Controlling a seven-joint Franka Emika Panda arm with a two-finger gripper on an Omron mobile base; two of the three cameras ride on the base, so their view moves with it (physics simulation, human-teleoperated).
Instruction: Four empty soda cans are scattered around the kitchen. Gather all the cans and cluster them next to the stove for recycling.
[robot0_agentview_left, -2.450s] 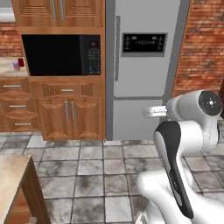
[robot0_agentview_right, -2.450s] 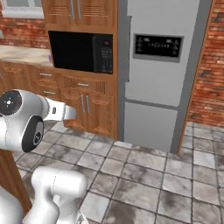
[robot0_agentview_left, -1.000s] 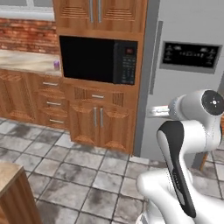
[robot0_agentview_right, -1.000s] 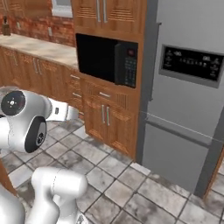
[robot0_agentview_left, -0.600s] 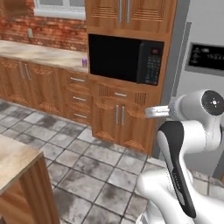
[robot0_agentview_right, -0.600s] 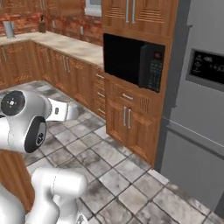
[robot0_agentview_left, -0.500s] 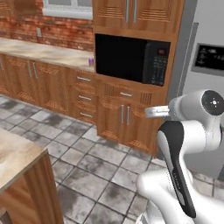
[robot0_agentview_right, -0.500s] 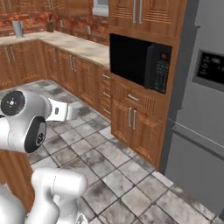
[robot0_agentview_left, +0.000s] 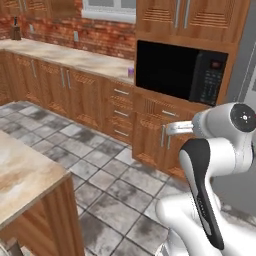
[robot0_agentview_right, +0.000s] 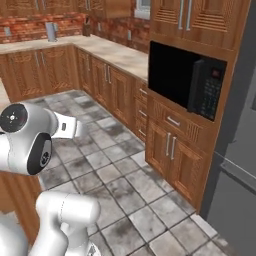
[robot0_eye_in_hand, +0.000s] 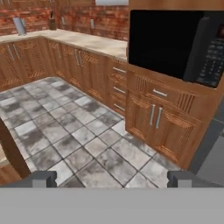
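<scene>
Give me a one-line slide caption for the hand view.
Open gripper faces a built-in microwave above wooden drawers, tiled floor ahead.

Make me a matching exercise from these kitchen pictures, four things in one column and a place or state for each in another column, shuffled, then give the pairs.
Things:
1. microwave
2. gripper
3. grey canister
4. window

Places or states:
A. open, holding nothing
B. on the far counter against the brick wall
C. built into the wood cabinets, above drawers
D. set in the brick wall above the long counter

Pairs: 1-C, 2-A, 3-B, 4-D
</scene>
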